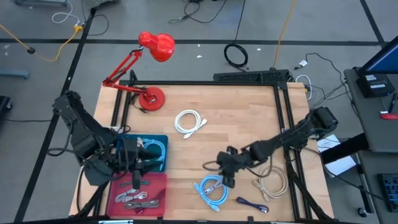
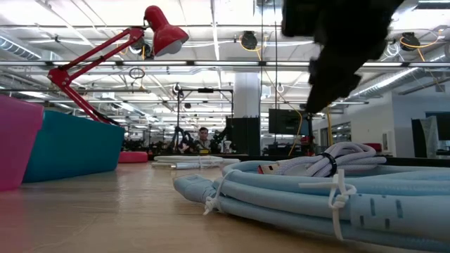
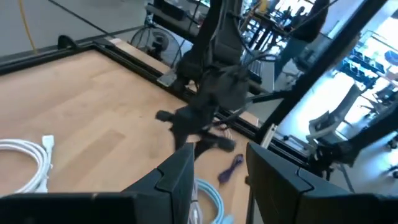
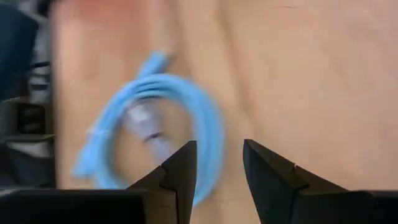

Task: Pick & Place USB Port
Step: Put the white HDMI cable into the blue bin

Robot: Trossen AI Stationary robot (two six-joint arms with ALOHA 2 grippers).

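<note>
The blue cable [image 1: 211, 190] lies on the wood by the table's near edge, just under and a little in front of the right gripper [image 1: 227, 180]. That gripper hovers over the coil's upper rim with its fingers spread and nothing between them; in the right wrist view the coil [image 4: 210, 127] fills the space just ahead of the fingertips, so you are almost on top of it. The coil is a loose oval tied with white straps, its long axis running from the gripper toward the front edge of the table, with a tail trailing off that way.

The right arm is clearly the nearer one. The left gripper [image 1: 135, 179] waits well apart over the bins, its fingers also released and empty, with the blue bin [image 1: 163, 140] and the pink bin [image 1: 160, 180] below it.

Mind the neighbours: a beige cable [image 1: 273, 183] lies just beside the right arm on the far side from the bins, and a small purple cable [image 1: 252, 204] sits near the coil's tail. The white cable [image 1: 189, 121] is well apart, toward mid-table.
</note>
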